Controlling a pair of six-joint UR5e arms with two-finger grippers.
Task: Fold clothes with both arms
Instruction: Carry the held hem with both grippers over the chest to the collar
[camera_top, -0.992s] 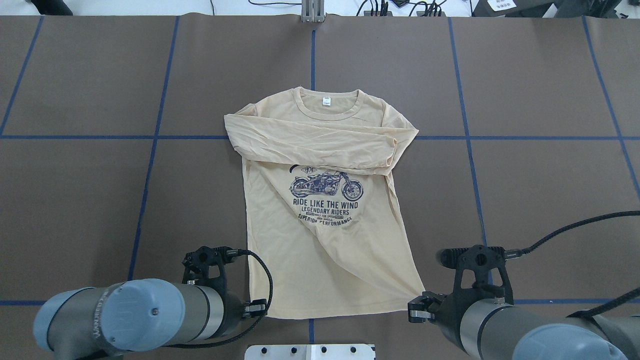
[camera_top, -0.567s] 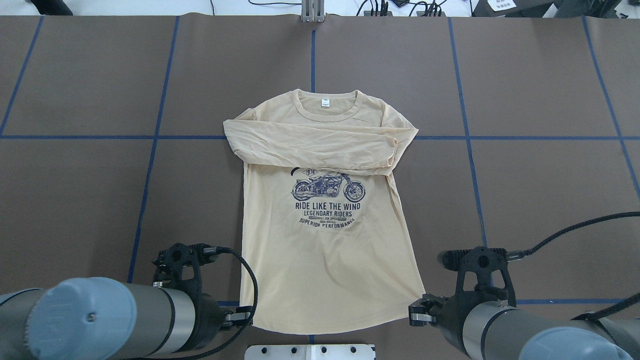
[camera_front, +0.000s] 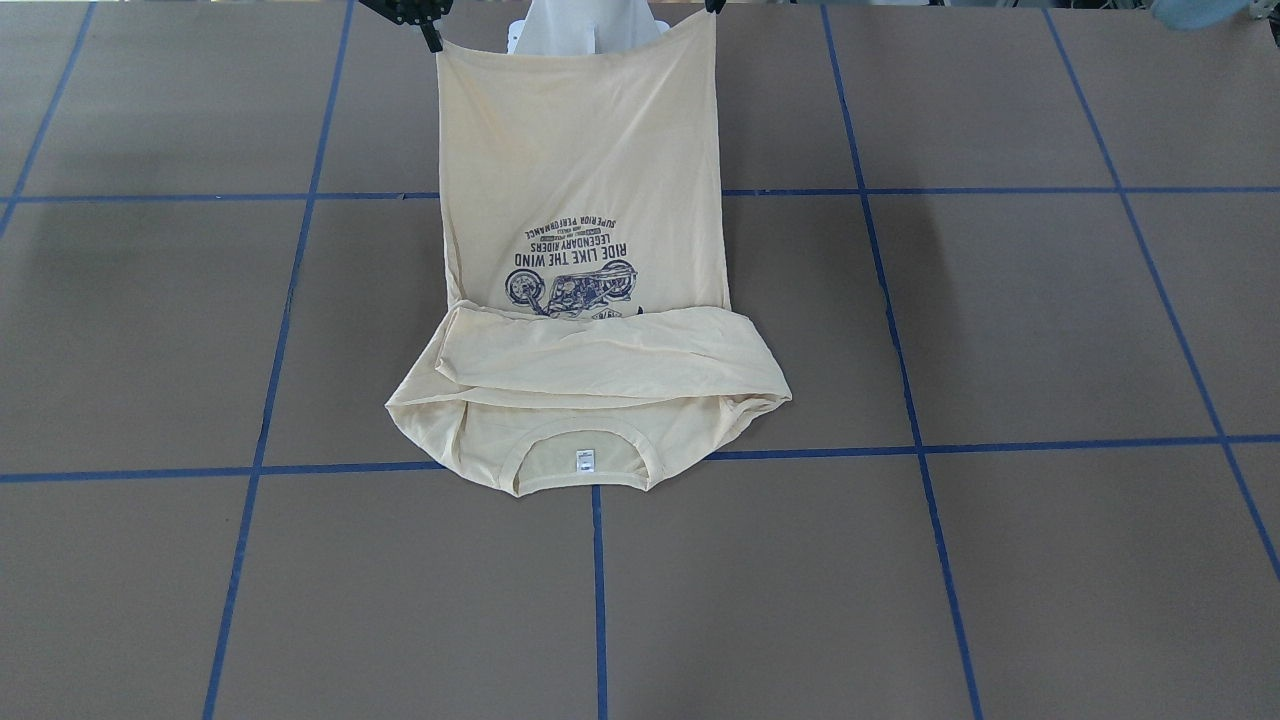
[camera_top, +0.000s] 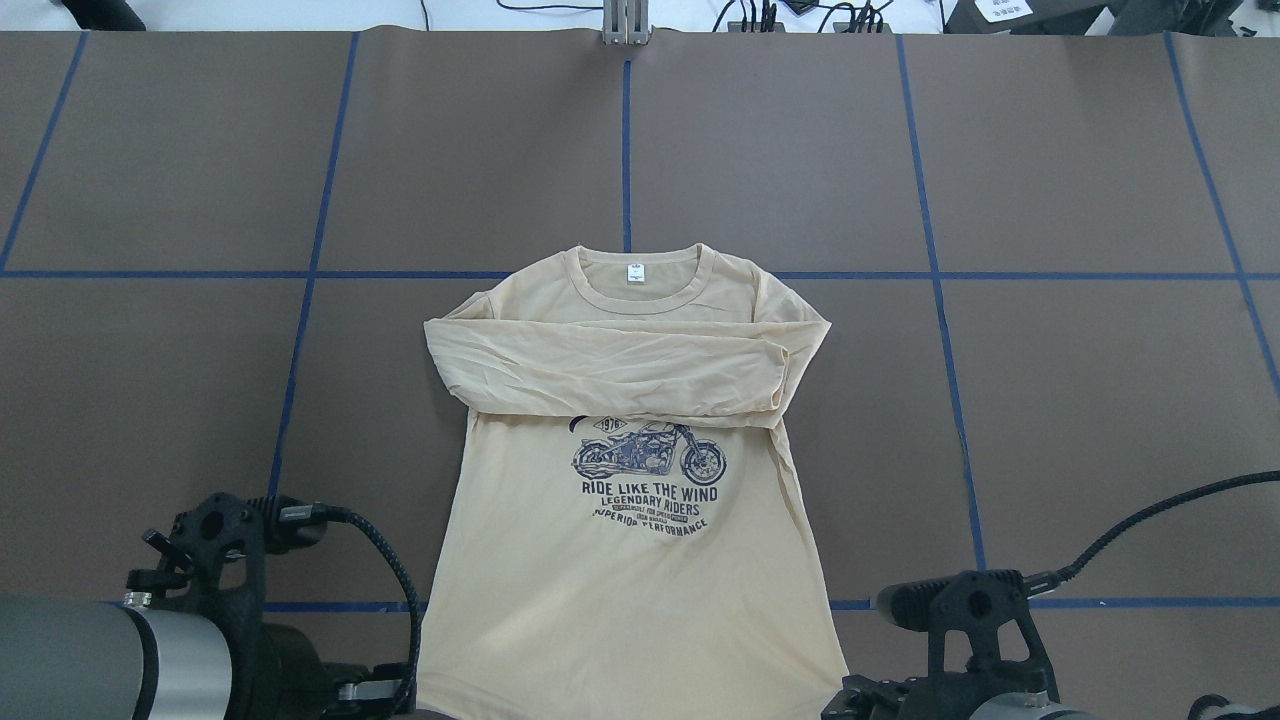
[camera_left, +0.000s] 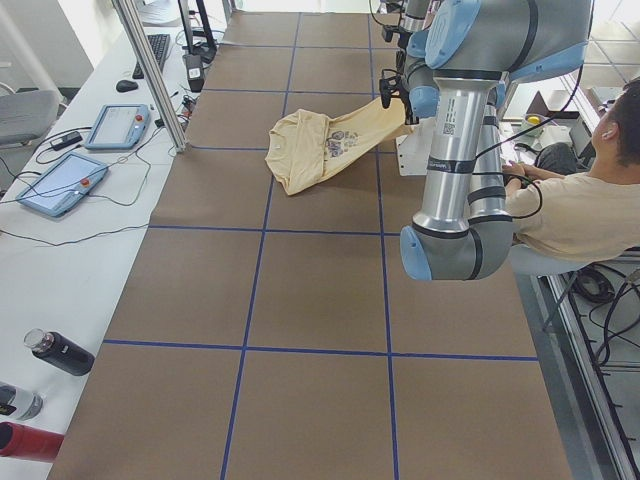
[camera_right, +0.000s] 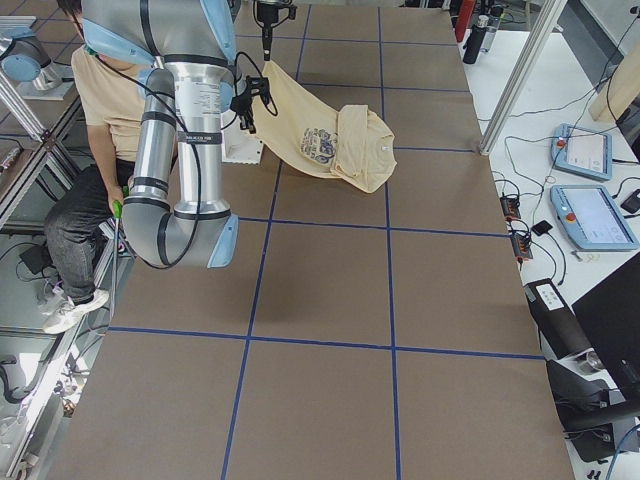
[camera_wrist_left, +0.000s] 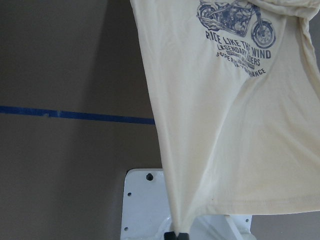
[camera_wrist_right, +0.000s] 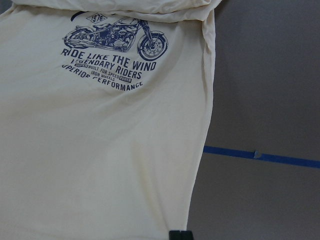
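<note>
The cream-yellow long-sleeved T-shirt (camera_top: 630, 590) lies print side up, with both sleeves (camera_top: 620, 370) folded across the chest and the neck label (camera_top: 636, 274) at the far end. My left gripper (camera_wrist_left: 177, 234) is shut on the hem's left corner. My right gripper (camera_wrist_right: 181, 234) is shut on the hem's right corner. Both hold the hem raised near the robot's base, so in the front view the T-shirt (camera_front: 580, 130) slopes up from the table to the right gripper (camera_front: 432, 30) and the left gripper (camera_front: 714, 6). The collar end rests on the table.
The white base plate (camera_wrist_left: 145, 205) sits under the raised hem. Blue tape lines (camera_top: 300, 274) cross the brown table. A seated person (camera_left: 570, 210) is behind the robot. Tablets (camera_left: 60, 185) and bottles (camera_left: 60, 352) lie on the side bench.
Both grippers have drawn back toward the robot's base with the hem corners. The T-shirt has slid toward the robot, the collar now at the blue cross line. The lower body has smoothed out.
</note>
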